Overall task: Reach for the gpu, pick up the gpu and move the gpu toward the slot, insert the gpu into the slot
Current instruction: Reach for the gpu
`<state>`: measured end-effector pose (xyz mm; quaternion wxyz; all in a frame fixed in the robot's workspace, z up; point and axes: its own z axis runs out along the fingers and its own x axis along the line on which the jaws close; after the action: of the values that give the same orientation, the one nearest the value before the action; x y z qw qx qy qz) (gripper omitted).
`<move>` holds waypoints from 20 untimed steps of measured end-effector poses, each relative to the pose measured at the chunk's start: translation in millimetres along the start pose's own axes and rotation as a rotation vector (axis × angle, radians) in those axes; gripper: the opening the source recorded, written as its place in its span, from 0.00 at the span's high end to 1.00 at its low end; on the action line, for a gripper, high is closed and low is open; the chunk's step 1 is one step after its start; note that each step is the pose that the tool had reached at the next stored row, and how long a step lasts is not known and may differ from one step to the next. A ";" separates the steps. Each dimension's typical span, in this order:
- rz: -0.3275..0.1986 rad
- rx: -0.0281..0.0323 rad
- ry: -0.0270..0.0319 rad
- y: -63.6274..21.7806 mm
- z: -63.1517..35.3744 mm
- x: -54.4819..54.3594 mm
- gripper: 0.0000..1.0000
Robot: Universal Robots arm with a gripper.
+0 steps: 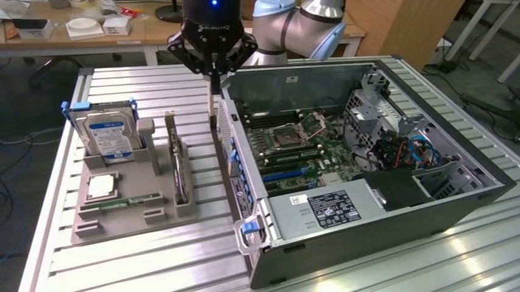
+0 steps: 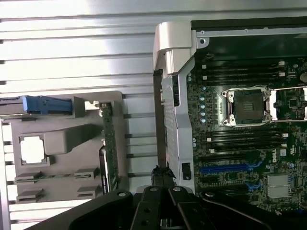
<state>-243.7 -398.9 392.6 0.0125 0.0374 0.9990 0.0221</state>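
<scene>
The gpu (image 1: 174, 155) is a thin dark card standing on edge in the grey holder (image 1: 122, 176), right of the hard drive. In the wrist view the gpu (image 2: 109, 143) sits in the same holder (image 2: 62, 139). My gripper (image 1: 213, 121) hangs high between the holder and the open computer case (image 1: 455, 201). Its fingers are shut into one thin blade close beside the case's wall, apart from the card. In the wrist view the gripper (image 2: 160, 96) runs along that wall. A blue slot (image 1: 286, 173) lies on the motherboard, and the wrist view shows this slot (image 2: 223, 168) too.
The holder also carries a blue-labelled hard drive (image 1: 109, 137), a processor (image 1: 101, 185) and a green memory stick (image 1: 122, 201). The case has a power supply (image 1: 325, 210) at its near end. Bare slatted table (image 1: 146, 255) lies in front, and a desk (image 1: 97, 30) stands behind.
</scene>
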 end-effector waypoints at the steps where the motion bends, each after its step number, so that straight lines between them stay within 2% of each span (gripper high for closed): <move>1: 0.000 0.0000 0.0000 -0.1 0.0 1.3 0.90; 20: 0.000 0.0000 0.0001 -2.3 -0.4 30.5 0.90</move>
<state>-274.3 -398.9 392.2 0.0125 0.0374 0.9990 0.0221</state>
